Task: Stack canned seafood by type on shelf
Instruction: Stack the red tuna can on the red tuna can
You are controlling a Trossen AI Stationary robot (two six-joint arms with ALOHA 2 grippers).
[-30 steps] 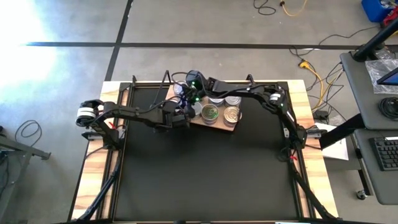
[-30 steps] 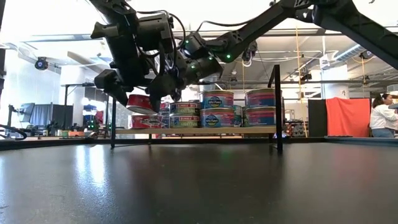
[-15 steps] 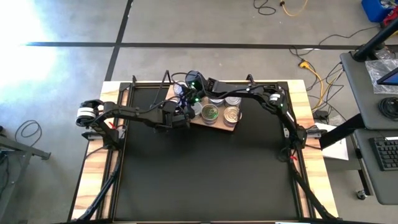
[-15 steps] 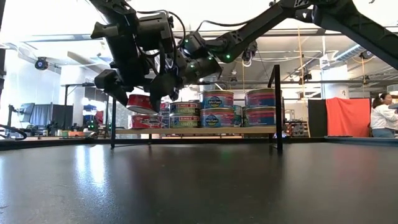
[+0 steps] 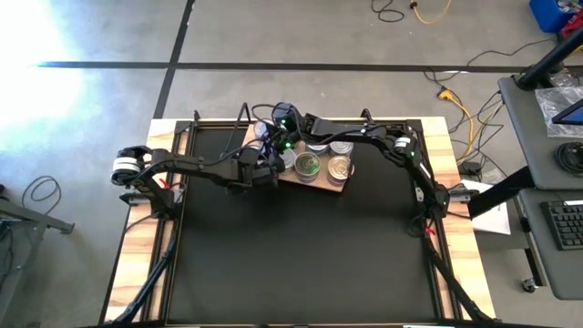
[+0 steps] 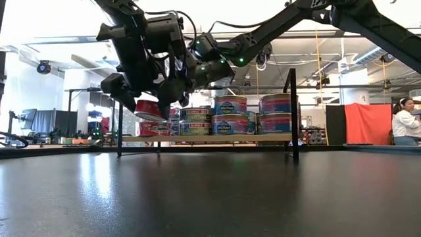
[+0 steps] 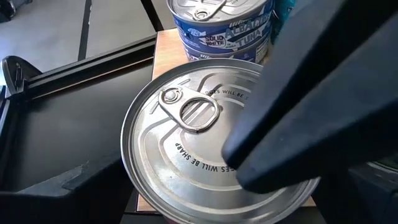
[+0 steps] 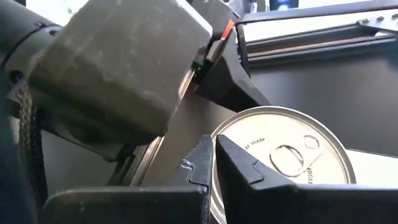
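The light-wood shelf (image 6: 210,139) stands at the table's far middle, with several canned seafood tins (image 6: 230,113) stacked two high on it. My left gripper (image 6: 148,105) reaches in from the table's left and is shut on a red-sided tin (image 6: 150,109) with a silver pull-tab lid (image 7: 186,149). It holds the tin over the shelf's left end, above another red tin (image 6: 150,128). My right gripper (image 8: 214,148) comes from the right over the stacks, shut, with its tips over that lid's rim. My left gripper has the red-sided tin between its two spread fingers (image 6: 172,92), which are on the tin's round side wall (image 6: 139,110). The fingers slant down from the table's left. The tin sits slightly tilted, lid up, just above the lower red tin; whether it rests on that tin I cannot tell. My right gripper's shut tips stand at the edge of the lid (image 8: 249,134); I cannot tell whether they touch it.
The shelf's black frame posts (image 6: 293,112) rise at both its ends. A blue-labelled tin stack (image 7: 217,25) stands right behind the held tin. The black mat (image 5: 301,255) stretches toward the near edge. A person (image 6: 404,125) is far off in the room.
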